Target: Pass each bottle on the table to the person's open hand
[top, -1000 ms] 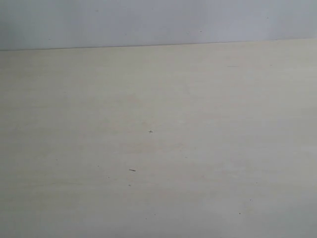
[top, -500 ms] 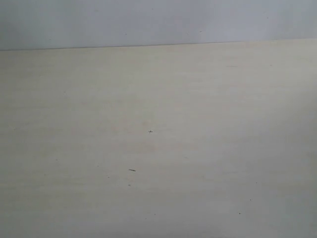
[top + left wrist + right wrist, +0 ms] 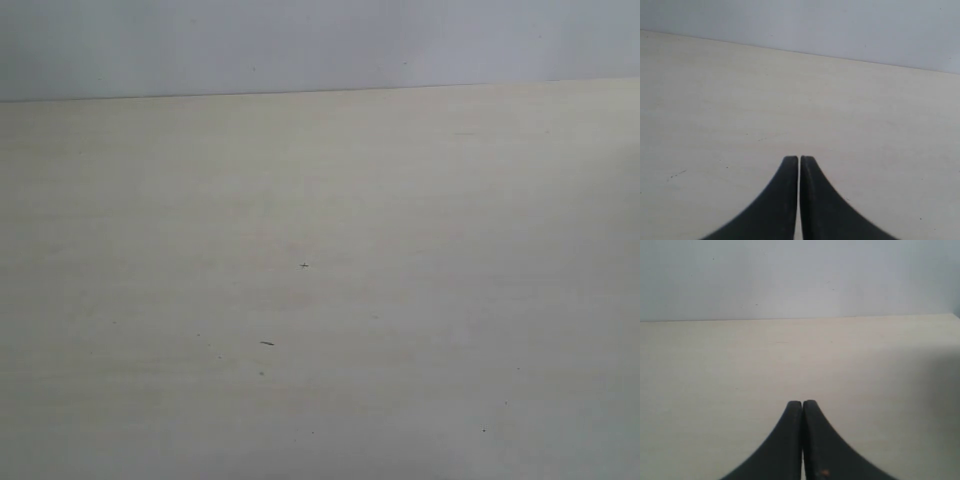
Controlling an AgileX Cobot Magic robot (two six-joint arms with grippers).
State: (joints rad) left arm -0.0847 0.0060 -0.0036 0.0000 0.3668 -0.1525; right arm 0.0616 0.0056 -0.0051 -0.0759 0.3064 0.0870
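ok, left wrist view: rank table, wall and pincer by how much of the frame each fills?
1. table, most of the frame.
2. wall, a band beyond the table's far edge.
3. left pincer, shut; it is nearest the camera, so this is apparent size only.

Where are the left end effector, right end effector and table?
left end effector (image 3: 799, 159), left wrist view, seam between shut fingertips
right end effector (image 3: 802, 403), right wrist view, seam between shut fingertips
table (image 3: 420, 240), exterior view, bare surface
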